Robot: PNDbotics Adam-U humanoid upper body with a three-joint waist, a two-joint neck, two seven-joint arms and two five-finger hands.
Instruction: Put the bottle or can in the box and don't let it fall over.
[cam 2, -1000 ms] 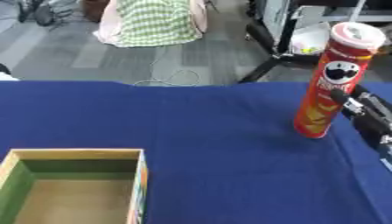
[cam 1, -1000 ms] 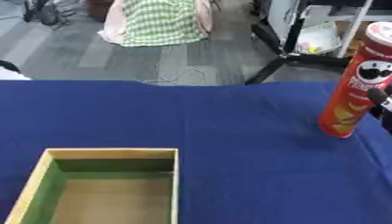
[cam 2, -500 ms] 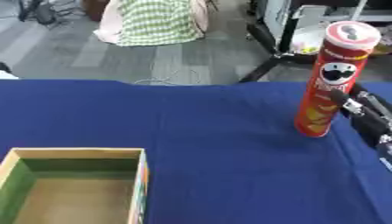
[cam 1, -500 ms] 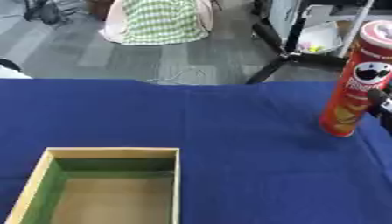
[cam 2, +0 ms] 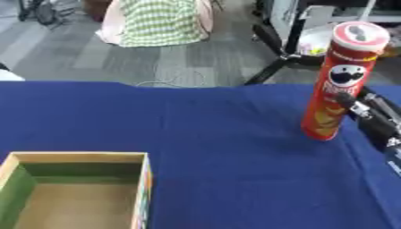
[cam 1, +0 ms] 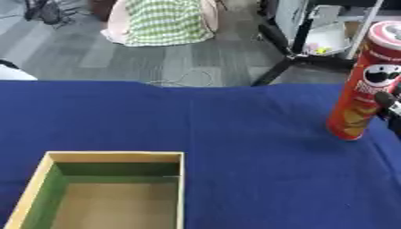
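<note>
Upright at the right of the frame, the red chip can (cam 2: 342,80) stands on the blue tablecloth (cam 2: 227,147). Beside it, the right hand (cam 2: 374,120) touches its side; finger state unclear. Lower left sits the open box (cam 1: 109,192).

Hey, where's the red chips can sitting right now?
The red chips can stands upright on the blue tablecloth at the right side of both eye views, with the right hand beside it and the open box far off at lower left.
</note>
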